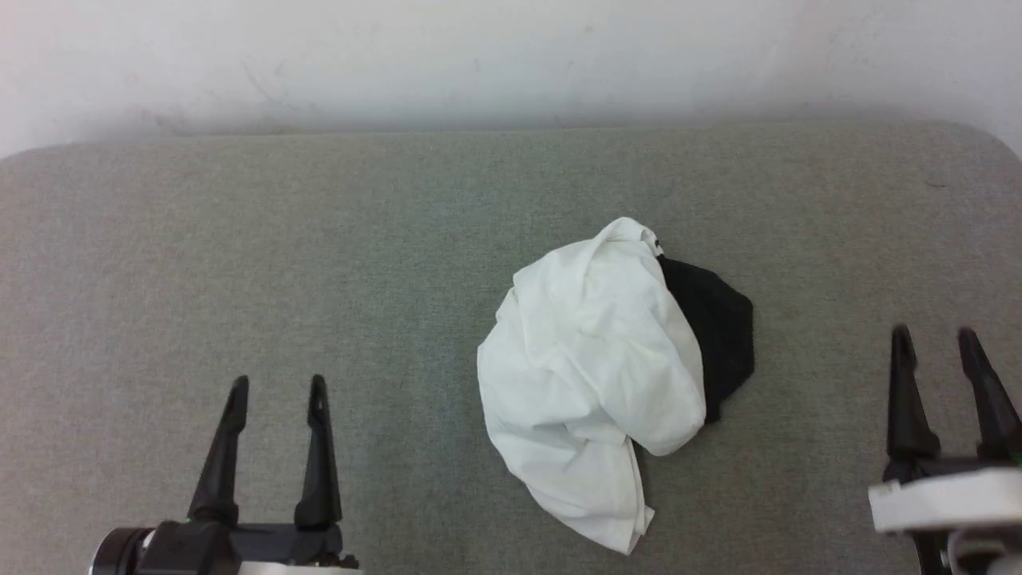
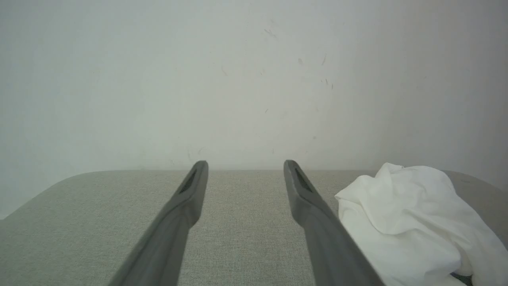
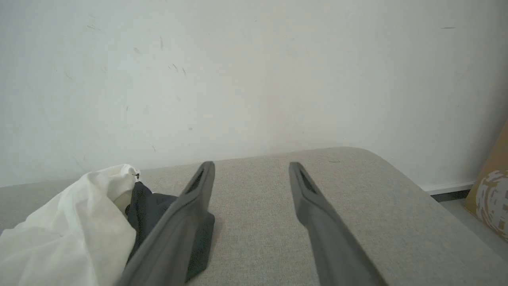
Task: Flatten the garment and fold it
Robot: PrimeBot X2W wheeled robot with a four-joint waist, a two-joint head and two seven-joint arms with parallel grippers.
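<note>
I spot a tiny dark mark (image 1: 656, 243) at the top edge of the garment (image 1: 587, 375), too small for me to read. The garment lies bunched in a heap on the grey bench (image 1: 239, 239), right of the middle, between my two claws and touching neither. From the head camera, its black part (image 1: 715, 335) pokes out on the right from under the cream-white cloth. My left wrist camera catches just the white cloth, partly behind one finger. My right wrist camera picks up the black part, half hidden behind a finger. It also shows a brown board (image 3: 490, 190) by the wall (image 3: 254, 71), with a pale blotchy print I cannot read. Left claw (image 1: 279, 382) and right claw (image 1: 935, 333) both stand released, fingers spread, grasping nothing.
</note>
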